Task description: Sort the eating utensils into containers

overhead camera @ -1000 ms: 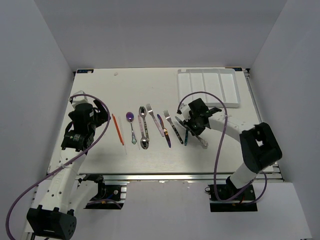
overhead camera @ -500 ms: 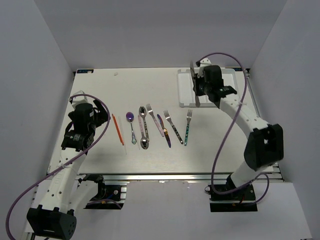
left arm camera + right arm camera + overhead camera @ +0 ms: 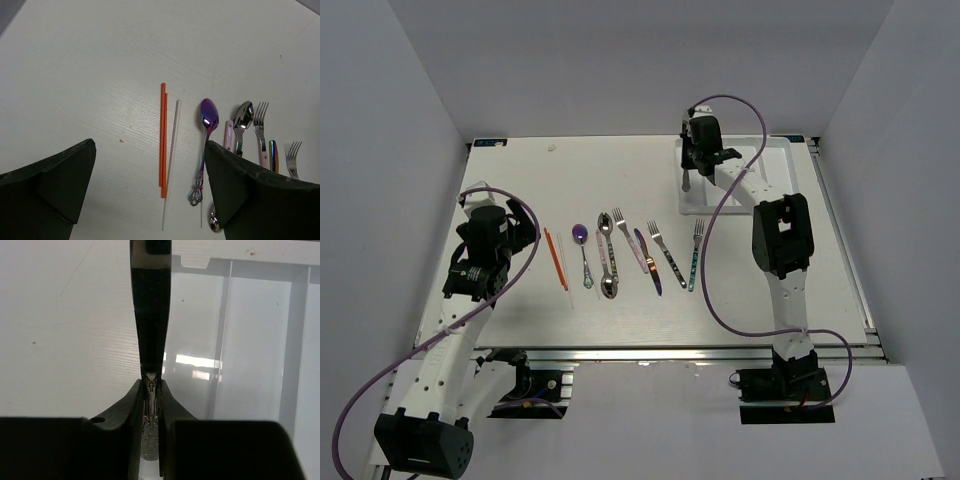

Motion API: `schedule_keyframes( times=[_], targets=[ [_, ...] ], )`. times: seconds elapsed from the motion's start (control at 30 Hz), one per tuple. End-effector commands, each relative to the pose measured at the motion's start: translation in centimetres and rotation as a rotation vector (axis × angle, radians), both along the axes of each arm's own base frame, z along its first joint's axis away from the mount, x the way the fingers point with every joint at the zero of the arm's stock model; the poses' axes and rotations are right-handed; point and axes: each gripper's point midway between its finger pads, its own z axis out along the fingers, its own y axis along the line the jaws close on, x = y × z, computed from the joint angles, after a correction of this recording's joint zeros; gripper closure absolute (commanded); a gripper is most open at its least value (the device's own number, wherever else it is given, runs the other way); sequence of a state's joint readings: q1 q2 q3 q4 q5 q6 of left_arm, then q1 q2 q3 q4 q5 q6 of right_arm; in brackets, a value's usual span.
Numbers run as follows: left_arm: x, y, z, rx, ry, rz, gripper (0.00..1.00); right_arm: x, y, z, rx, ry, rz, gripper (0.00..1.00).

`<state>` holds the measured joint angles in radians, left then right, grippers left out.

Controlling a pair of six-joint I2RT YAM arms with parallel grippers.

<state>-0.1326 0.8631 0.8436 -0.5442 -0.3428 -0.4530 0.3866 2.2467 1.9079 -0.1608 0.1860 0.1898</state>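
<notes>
Our right claw (image 3: 689, 163) pinches a silver utensil (image 3: 150, 315) over the tray's (image 3: 775, 180) left rim.
Its arm (image 3: 745, 187) reaches far; open worktop (image 3: 570, 170) lies left; left claw (image 3: 150, 160) gapes wide near the chopsticks (image 3: 163, 140).

From the overhead camera I look down on a white tabletop (image 3: 620, 180) boxed in by plain pale grey walls: a back wall (image 3: 640, 60) beyond its far edge, and a left wall (image 3: 380, 200) and right wall (image 3: 910, 180) slanting in along its sides. The light is soft and even, throwing only faint shadows. A silver metal rail (image 3: 650, 352) runs along the near edge, with a white surface (image 3: 650, 430) below it. Up close, the tabletop shows fine grain and a small dark speck (image 3: 121, 141).
</notes>
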Motion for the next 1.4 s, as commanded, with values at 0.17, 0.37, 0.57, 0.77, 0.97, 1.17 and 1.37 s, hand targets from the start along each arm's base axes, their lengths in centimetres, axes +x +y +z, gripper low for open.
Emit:
schedule_keyframes(
  times=[0.17,0.37,0.57,0.77,0.97,1.17,1.37],
  targets=[
    [0.5,0.2,-0.2,-0.011,-0.001,-0.003,0.02,1.4,-0.8,1.2,-0.046,-0.069,-0.030,1.00],
    [0.5,0.3,-0.4,-0.011,0.008,-0.001,0.02,0.5,-1.3,-0.2,-0.037,-0.011,-0.026,0.98],
    [0.5,0.6,-0.4,-0.006,0.009,0.013,0.02,-0.4,-1.5,-0.8,-0.034,0.030,-0.024,0.88],
    [0.4,0.8,-0.6,-0.001,0.015,0.023,0.02,-0.9,-1.5,1.0,-0.031,0.025,-0.012,0.21],
    [0.4,0.9,-0.5,-0.003,0.009,0.026,0.02,-1.9,-1.1,5.0,-0.024,-0.011,-0.006,0.11],
    [0.4,1.2,-0.7,-0.003,0.020,0.038,0.02,-8.2,4.9,8.7,-0.007,-0.081,0.125,0.11],
    [0.4,1.2,-0.9,-0.006,0.027,0.034,0.02,-15.8,10.3,4.9,0.091,-0.022,0.244,0.13]
  ],
)
